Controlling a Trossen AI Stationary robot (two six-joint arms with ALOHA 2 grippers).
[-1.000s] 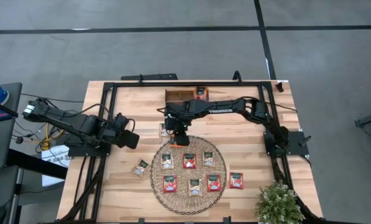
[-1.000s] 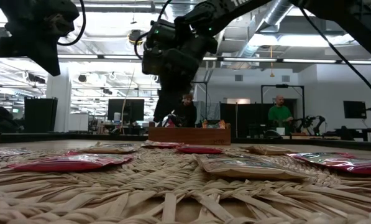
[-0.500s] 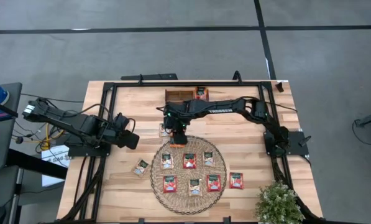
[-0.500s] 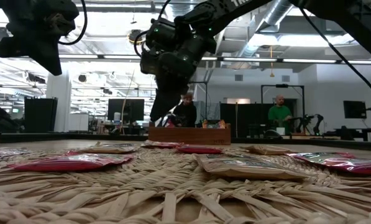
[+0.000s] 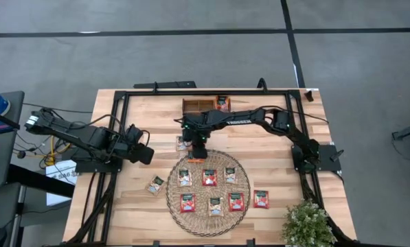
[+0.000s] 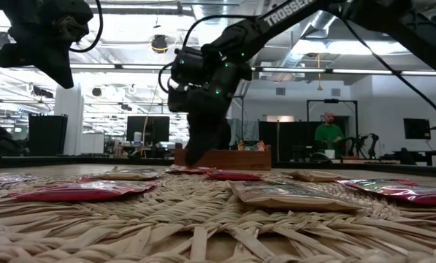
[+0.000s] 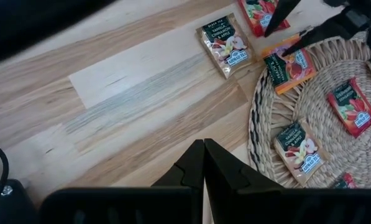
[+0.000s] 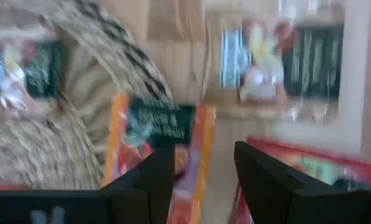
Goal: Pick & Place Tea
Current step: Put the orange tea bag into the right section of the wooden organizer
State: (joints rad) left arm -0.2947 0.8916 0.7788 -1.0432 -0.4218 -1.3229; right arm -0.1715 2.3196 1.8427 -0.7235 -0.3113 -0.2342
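Several tea sachets lie on the round woven mat, such as a red one and a cream one. Two more lie off the mat. An orange sachet with a dark green band rests partly on the mat's far edge, with a cream sachet beside it on the wood. My right gripper hangs open low over the orange sachet, pointing steeply down. My left gripper is shut on nothing, raised over the table's left side.
A brown wooden tray stands at the far edge with sachets in its right end. A potted plant sits at the near right corner. A black frame runs around the tabletop. People show in the room beyond.
My right gripper has sunk toward the orange sachet at the mat's far edge and stays open. The sachets have not moved.
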